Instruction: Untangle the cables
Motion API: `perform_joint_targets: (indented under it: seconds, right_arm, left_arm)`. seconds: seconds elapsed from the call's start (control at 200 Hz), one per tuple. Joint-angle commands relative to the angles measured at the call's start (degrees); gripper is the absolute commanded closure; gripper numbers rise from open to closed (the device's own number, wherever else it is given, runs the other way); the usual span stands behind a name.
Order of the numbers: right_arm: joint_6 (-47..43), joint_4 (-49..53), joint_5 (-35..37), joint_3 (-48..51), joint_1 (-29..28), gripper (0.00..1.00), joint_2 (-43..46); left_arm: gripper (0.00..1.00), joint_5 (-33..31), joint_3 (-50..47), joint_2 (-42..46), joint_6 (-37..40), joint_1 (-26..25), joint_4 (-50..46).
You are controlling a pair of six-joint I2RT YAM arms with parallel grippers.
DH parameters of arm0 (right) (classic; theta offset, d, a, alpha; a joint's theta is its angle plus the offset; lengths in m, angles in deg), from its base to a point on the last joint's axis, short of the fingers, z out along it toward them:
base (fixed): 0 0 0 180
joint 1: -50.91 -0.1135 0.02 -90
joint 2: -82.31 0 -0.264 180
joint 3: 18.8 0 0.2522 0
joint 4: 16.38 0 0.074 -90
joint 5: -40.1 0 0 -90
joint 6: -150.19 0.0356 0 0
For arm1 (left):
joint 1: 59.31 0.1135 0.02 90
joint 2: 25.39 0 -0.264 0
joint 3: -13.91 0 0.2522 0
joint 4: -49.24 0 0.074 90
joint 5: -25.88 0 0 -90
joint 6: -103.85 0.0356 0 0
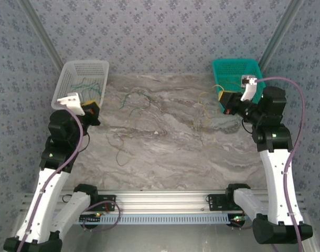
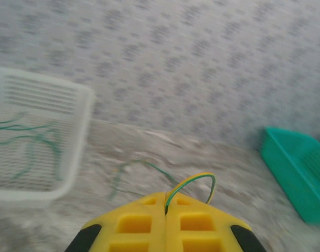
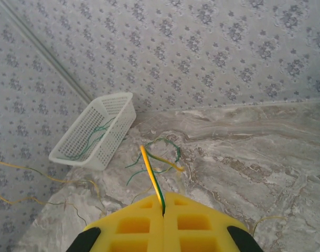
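at the far left corner of the bench (image 1: 165, 157) stands the white basket (image 1: 81, 79), close to the patterned wall, with a few green strands inside. the left hand (image 1: 92, 109) hangs just beside the basket's near right corner, over the bench's left edge. from above its jaws cannot be read. the left wrist view shows the yellow fingers (image 2: 134, 223) pressed together, pinching a looped strand (image 2: 194, 181), yellow and green, that arches out of the seam and curves down to the right. that view also has the teal basket (image 2: 299, 173) at its right side, blurred.

the cables (image 1: 135, 101) lie loose over the middle of the bench. green loops lie toward the far edge left of centre, tan ones nearer, and a yellow tangle toward the right. along the near edge the marble is bare, with open room between the two arms.

the teal basket sits at the far right corner, and the right hand (image 1: 226, 102) hovers at its near left corner. in the right wrist view the fingers (image 3: 196, 223) are closed on a straight strand (image 3: 149, 168) that stands up from the seam, leaning left. that view looks across the bench to the white basket, and thin yellow strands (image 3: 23, 168) cross in front of the left wall.
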Motion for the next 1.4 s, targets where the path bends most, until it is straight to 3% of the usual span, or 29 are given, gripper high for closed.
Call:
perform_joint_targets:
  seconds: [0.0, 0.165, 0.495, 0.715, 0.894, 1.044, 1.144, 1.224, 1.394]
  right_arm:
    - [-3.68, 4.82, 1.79, -4.27, -2.85, 1.0, -2.11]
    - [-4.98, 7.64, 7.76, -7.44, -6.63, 1.0, -5.21]
    - [-6.83, 8.76, 18.55, 3.38, -7.22, 1.0, -14.5]
    - [-8.56, 9.8, 17.52, 8.61, -8.14, 1.0, -25.19]
    - [-9.39, 9.87, 16.75, 7.56, -9.47, 1.0, -39.91]
    - [-9.12, 9.08, 24.71, 4.46, -13.22, 1.0, -48.26]
    - [-8.54, 8.66, 30.24, 2.31, -15.31, 0.83, -50.65]
    - [-8.36, 8.18, 32.65, 1.39, -16.67, 0.57, -51.56]
    - [-9.42, 7.48, 38.93, 2.15, -20.23, 0.36, -48.18]
  left_arm:
    - [1.0, 13.77, 5.31, 0.11, 2.56, -3.64, 2.23]
    - [1.0, 13.22, 9.1, -3.21, 4.94, -9.21, 1.03]
    - [1.0, 12.75, -1.36, -12.83, 6.47, -13.62, 8.86]
    - [1.0, 10.05, -4.06, -17.78, 6.67, -14.9, 11.05]
    - [1.0, 7.91, -4.72, -20.16, 6.94, -14.94, 12.16]
    - [1.0, 6.93, -4.69, -21.1, 7.02, -14.94, 11.83]
    - [1.0, 6.27, -5.07, -20.93, 7.26, -14.9, 11.82]
    - [1.0, 5.55, -5.02, -20.84, 7.68, -14.92, 11.39]
    - [1.0, 4.88, -4.98, -20.84, 8.14, -14.96, 11.46]
